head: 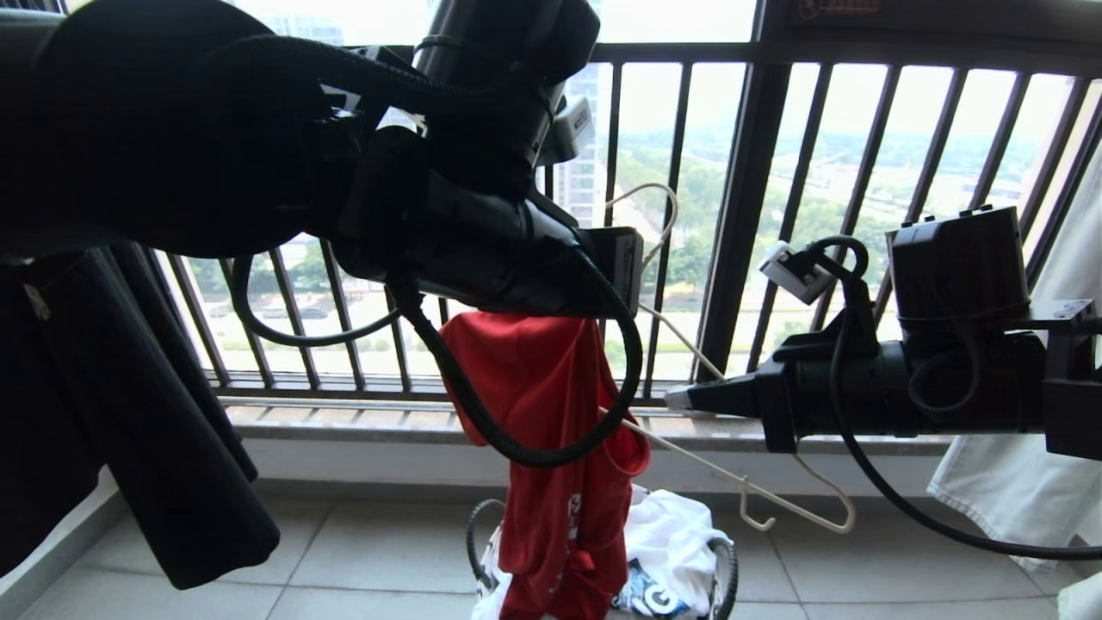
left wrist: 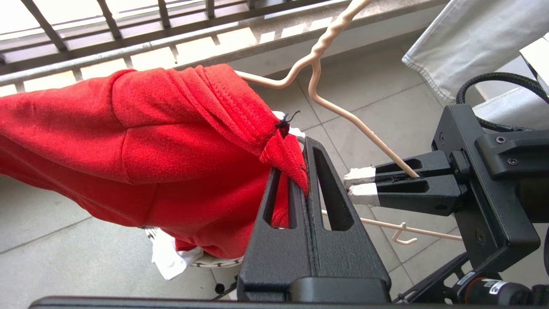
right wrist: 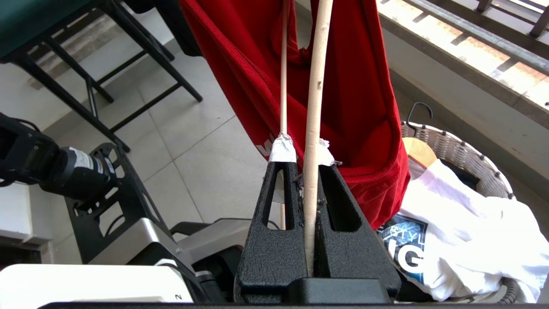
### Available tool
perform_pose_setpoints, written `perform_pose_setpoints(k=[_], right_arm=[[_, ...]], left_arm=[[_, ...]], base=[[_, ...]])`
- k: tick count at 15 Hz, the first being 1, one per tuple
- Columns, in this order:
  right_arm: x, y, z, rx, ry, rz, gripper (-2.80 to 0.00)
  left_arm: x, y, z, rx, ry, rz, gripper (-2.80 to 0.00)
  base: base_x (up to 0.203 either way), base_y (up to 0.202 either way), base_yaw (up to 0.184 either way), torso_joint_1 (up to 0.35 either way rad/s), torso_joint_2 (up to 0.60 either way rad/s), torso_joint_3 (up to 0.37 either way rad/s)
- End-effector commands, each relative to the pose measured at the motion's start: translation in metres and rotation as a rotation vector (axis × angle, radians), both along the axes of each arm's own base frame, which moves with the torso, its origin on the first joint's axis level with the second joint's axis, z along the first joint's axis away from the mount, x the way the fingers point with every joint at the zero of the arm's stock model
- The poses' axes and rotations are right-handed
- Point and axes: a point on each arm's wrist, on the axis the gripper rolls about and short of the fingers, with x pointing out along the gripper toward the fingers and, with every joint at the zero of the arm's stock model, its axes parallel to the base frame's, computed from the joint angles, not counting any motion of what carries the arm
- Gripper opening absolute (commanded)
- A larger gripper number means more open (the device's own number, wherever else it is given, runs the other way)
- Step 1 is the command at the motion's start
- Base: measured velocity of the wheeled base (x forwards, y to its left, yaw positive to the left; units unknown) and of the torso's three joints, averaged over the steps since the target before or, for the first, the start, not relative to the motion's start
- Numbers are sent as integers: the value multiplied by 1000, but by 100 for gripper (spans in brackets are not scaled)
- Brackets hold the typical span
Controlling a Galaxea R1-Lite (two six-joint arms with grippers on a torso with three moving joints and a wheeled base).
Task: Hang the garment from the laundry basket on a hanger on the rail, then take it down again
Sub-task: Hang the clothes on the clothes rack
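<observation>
The red garment hangs in folds over the laundry basket. My left gripper is shut on a stitched edge of the garment, holding it up. My right gripper is shut on a wire arm of the thin white hanger, which slants across in front of the window bars. The hanger passes between the right gripper's taped tips, with one end against the garment. The two grippers are close together, the right gripper just beside the left. The rail is out of view.
A white T-shirt with dark print and a wooden hanger lie in the basket. A black garment hangs at the left, a white cloth at the right. The barred window railing stands close behind.
</observation>
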Motion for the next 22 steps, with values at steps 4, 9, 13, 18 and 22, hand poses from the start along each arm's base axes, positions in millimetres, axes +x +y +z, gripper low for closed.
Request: perform_pose_setpoints(k=[4,9,13,18,22], right_arm=[[9,6,4,23,-32,76,-280],[15,10,10,77,-92,146,-280],[25,19,1,85,-96,174,-280],[27,20,-2,85,-88,172,-280],[25,18,2,92,-101,170,-280]], left_arm=[[0,5,18,69,-144,30,-280],[6,-1,18,177,-255,46,-280],[0,-4,27,170,-323,14,-280],[-16,-10,28,163,-322,-35,-280],[-27,-12,28,162,-321,-63,-280]], base=[[0,0,0,0,0,0],[0,0,0,0,0,0],[0,0,0,0,0,0],[0,0,0,0,0,0],[0,0,0,0,0,0]])
